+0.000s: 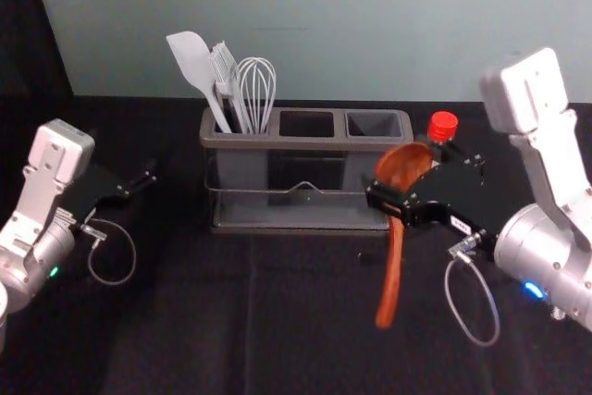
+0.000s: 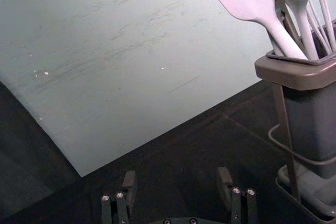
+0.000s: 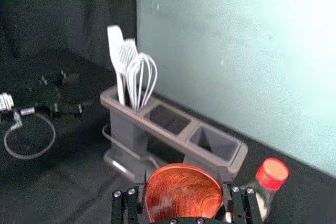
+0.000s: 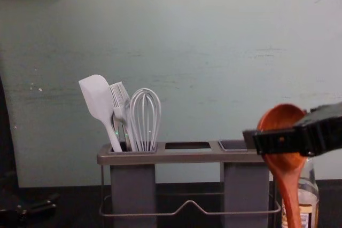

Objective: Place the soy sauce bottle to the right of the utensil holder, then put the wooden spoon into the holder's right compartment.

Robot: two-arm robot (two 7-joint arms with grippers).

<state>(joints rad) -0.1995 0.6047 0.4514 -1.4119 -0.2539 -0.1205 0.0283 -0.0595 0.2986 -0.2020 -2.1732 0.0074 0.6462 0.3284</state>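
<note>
- One wooden spoon (image 1: 391,275) is held near the right end of the utensil holder (image 1: 277,143), so the bottle part looks sorted and the drop-in is probably the step in hand.
- The spoon's bowl is gripped between the right gripper's (image 3: 182,182) fingers (image 4: 275,141), closed on it from both sides, with the handle hanging down.
- Before anything is lowered, the whole spoon should be raised enough for the handle's end to clear the holder's rim, otherwise the front edge may get whacked.
- The handle is tilted, so it's best straightened closer to upright, then centred over the right compartment (image 1: 374,124), which is seen vacant.
- Lowering is best done slowly, and the grip should only be loosened once the handle is well down inside.
- The soy sauce bottle (image 4: 307,198) stands upright just beside the holder's right end, so a wide swing that way should be avoided, or it might get tipped.
- The left gripper (image 2: 177,177) is parked off to the holder's left, fingers spread with nothing between them.
- As for looks, the spoon is reddish-brown wood, with visible grain in a deep rounded bowl and a long slim handle. The bottle is clear glass, topped with a bright red cap and labelled lower down.
</note>
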